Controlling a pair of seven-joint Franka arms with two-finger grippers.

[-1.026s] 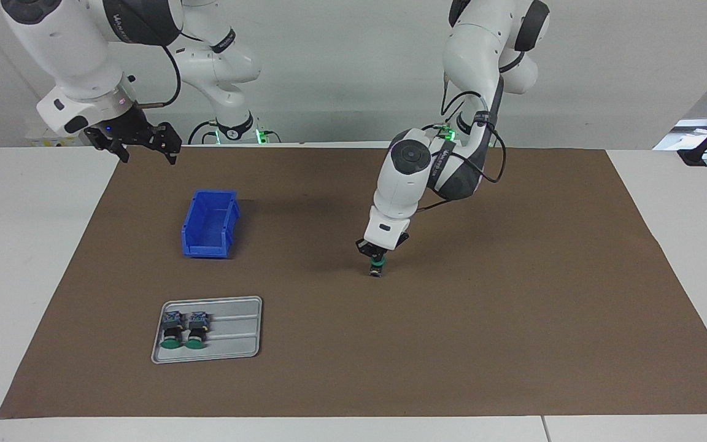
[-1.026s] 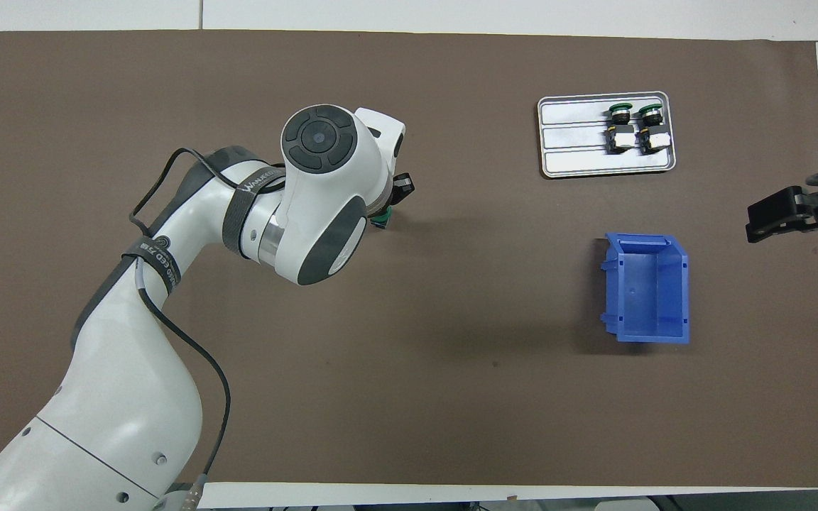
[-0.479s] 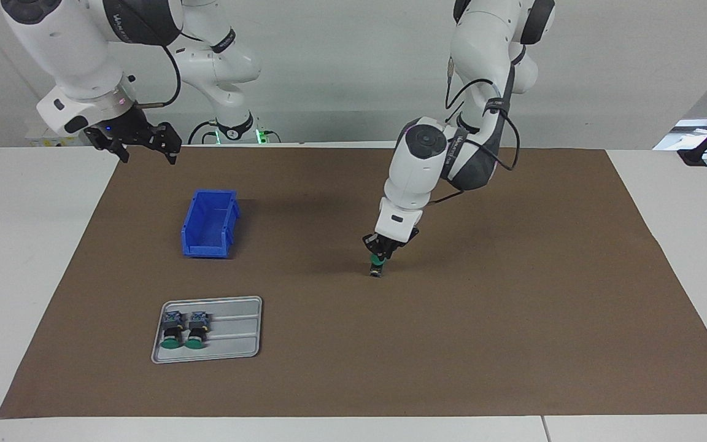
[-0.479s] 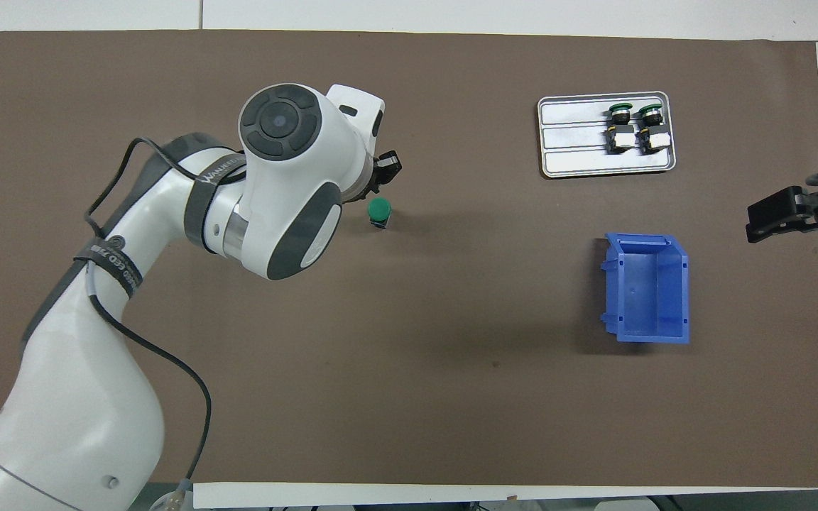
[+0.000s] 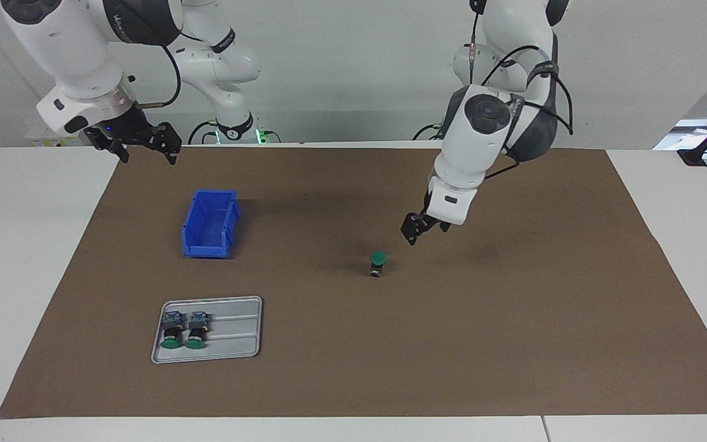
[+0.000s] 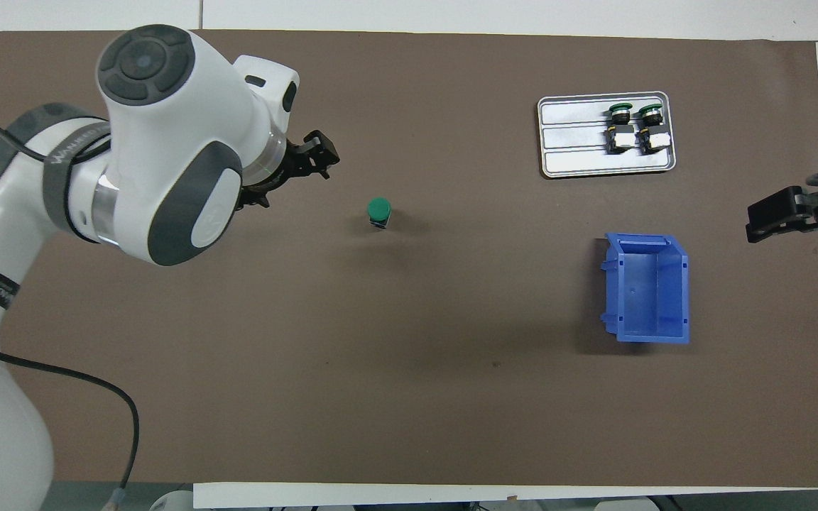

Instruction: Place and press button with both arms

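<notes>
A green-capped button (image 5: 378,260) (image 6: 378,210) stands upright on the brown mat, cap up, free of both grippers. My left gripper (image 5: 426,229) (image 6: 285,174) hangs open and empty over the mat, beside the button toward the left arm's end. My right gripper (image 5: 146,150) (image 6: 794,212) waits open and empty above the mat's edge at the right arm's end, near the blue bin. Two more buttons (image 5: 184,329) (image 6: 635,127) lie on their sides on a grey tray.
The grey tray (image 5: 237,344) (image 6: 572,152) sits farther from the robots than the blue bin (image 5: 209,224) (image 6: 647,287), both toward the right arm's end. The brown mat (image 5: 513,344) covers most of the white table.
My left gripper opened, let go of the button and lifted away toward the left arm's end. The button now stands alone on the mat. The right arm has not moved.
</notes>
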